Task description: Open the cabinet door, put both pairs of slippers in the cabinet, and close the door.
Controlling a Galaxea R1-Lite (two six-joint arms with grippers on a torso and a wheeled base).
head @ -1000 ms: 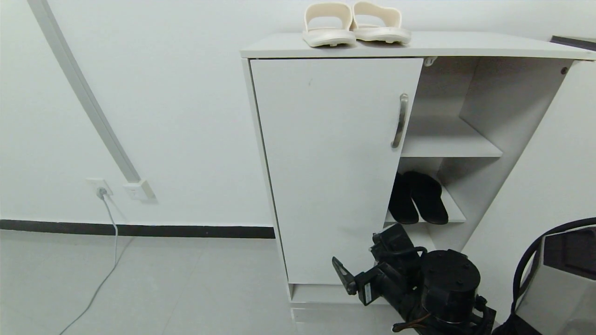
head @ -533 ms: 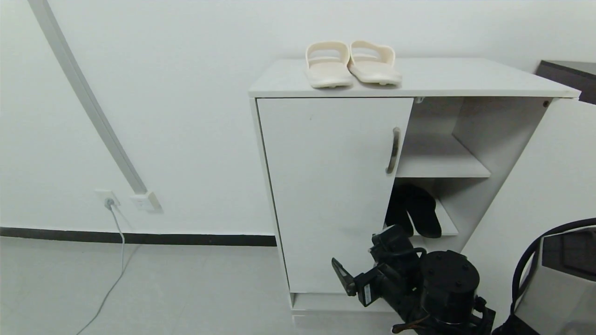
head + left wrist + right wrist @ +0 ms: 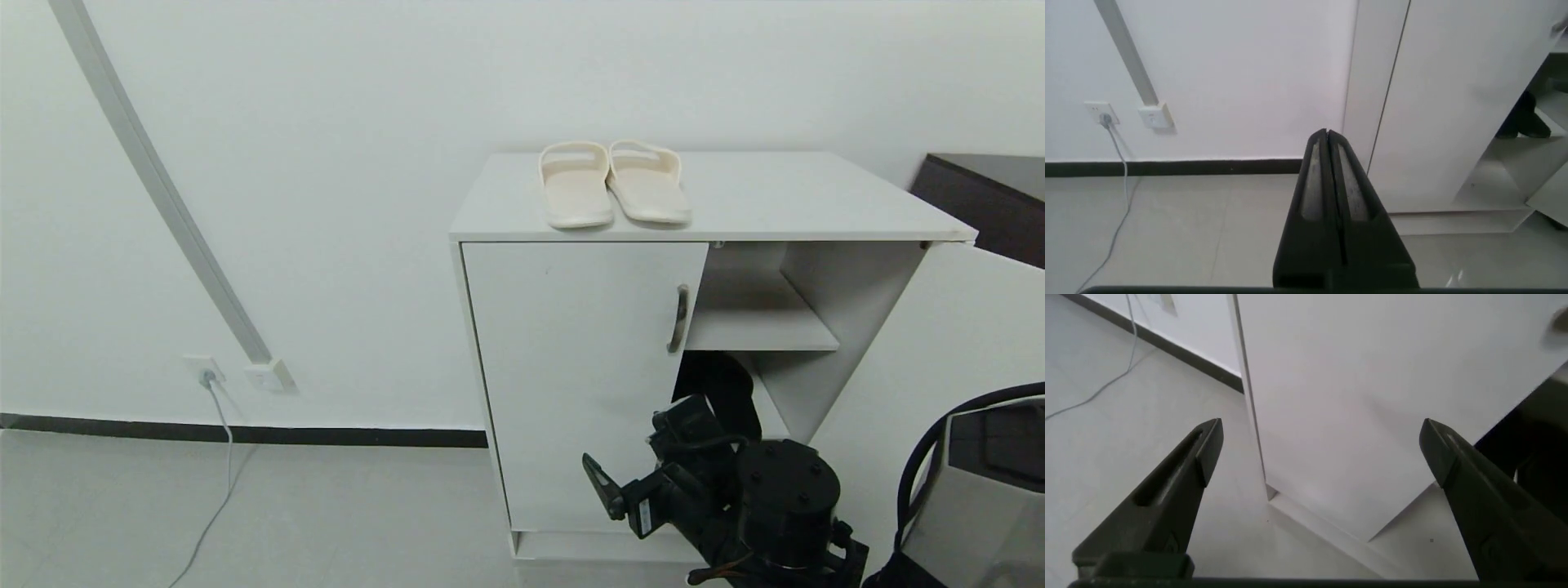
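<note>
Seen from a head camera drawn back and raised against a second ago: whole picture shifted, cabinet (image 3: pixel 784 200) lower and smaller in frame with more of its top in sight, nothing displaced on or in it. Resting on the cabinet top, toward its left half: cream slippers (image 3: pixel 612 186), side by side and touching, heels toward the front edge. Below them, left door (image 3: pixel 580 376) shut, with a upright metal handle (image 3: pixel 677 318) at its right edge. Beside it, right door (image 3: pixel 939 351) swung wide open, baring the right compartment and its upper shelf (image 3: pixel 763 331), bare. Lower in that compartment, black slippers (image 3: pixel 722 380), partly hidden behind the edge of the left door and the dark arm in front; on which board exactly, hard to tell from here. Left tool (image 3: pixel 1327 140) pressed fully together, holding nothing, aimed at the cabinet's left side from well apart, above the floor (image 3: pixel 1192 229). Right tool (image 3: pixel 1321 433) spread wide and empty, low before the bottom of the left door, apart from it. Off to the left on the wall, a wall socket (image 3: pixel 204 372) with a cable (image 3: pixel 219 465) trailing to the floor
</note>
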